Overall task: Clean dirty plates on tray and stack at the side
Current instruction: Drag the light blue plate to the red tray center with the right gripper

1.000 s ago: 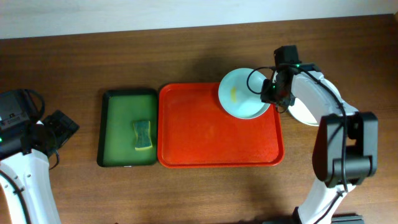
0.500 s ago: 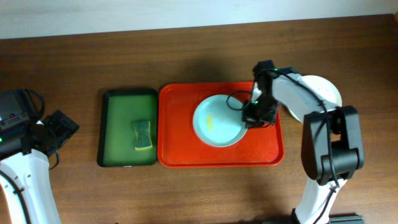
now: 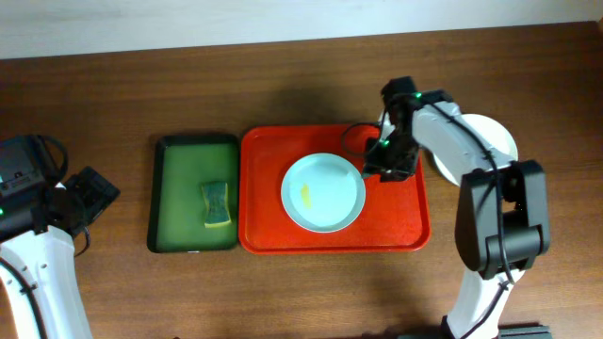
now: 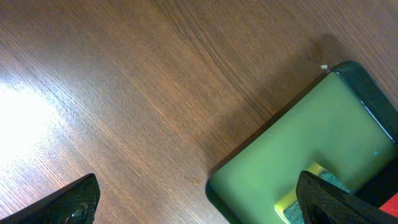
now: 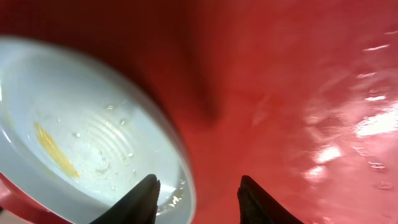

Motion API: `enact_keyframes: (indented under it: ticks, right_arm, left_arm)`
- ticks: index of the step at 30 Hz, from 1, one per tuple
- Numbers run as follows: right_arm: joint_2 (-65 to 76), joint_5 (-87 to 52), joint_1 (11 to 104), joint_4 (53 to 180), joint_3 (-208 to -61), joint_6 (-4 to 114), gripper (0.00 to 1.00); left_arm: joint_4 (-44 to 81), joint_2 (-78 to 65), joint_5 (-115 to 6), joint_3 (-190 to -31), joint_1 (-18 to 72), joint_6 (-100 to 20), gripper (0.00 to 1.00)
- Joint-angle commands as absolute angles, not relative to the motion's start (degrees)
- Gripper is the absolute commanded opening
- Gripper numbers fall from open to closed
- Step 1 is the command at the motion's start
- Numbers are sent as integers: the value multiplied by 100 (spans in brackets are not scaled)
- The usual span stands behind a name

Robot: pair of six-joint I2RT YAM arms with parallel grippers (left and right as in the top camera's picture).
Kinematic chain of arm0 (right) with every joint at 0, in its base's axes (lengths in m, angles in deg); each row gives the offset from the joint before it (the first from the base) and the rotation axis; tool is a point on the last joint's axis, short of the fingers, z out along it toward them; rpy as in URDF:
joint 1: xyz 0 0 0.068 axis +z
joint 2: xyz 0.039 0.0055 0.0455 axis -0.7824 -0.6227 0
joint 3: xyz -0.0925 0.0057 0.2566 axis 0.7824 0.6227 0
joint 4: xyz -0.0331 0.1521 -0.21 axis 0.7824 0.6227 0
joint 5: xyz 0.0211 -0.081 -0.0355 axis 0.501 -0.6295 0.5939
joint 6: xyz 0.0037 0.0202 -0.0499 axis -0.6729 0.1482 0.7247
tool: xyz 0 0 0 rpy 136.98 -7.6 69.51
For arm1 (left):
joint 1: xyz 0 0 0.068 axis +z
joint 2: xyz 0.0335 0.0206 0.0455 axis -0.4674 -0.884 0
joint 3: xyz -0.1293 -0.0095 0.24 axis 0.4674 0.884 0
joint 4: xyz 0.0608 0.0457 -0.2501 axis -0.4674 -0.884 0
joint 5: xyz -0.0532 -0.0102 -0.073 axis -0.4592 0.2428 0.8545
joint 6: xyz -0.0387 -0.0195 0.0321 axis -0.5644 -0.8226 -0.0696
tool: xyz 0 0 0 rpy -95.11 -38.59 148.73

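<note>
From above, the pale mint round glossy plate [image 3: 323, 192] lies flat near the middle of the large red rectangular plastic tray [image 3: 273, 235], with a small yellow smear [image 3: 305, 195] near its centre. The right claw [image 3: 384, 160] hangs just beside the plate's right rim. Another pale round plate [image 3: 492, 139] sits on the wooden desk [image 3: 283, 85] to the right of the tray, partly under that arm. To the left lies a dark green tray [image 3: 179, 188] holding a yellow-green sponge [image 3: 219, 204].

At the left wrist, the left claw [image 4: 198, 186] is spread wide and holds nothing. It hovers over bare desk at the green tray's corner, with the sponge just ahead.

At the right wrist, the right claw's fingers [image 5: 144, 198] stand apart and grip nothing. The plate's rim runs between them above the glossy red floor.

The plate looks ready for wiping. I'd lift the right claw straight up so it doesn't drag the rim. The tray looks slick, so the plate should be steadied while the sponge works over the smear.
</note>
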State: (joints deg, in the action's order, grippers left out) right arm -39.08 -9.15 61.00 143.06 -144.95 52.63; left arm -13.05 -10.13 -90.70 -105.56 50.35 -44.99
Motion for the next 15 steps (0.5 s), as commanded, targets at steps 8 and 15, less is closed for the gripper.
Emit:
enact_keyframes:
  ticks: [8,15]
  right_arm:
    - [-3917,-1807,6717,13839,-13990,5665,4]
    - [-3917,-2070,6710,13373,-13990,5149,4]
  left_arm:
    - [-1312,-958,-9068,-10591,5054,-4571,99]
    - [-1080,-958,-8441,-10591,5054,-4573,99]
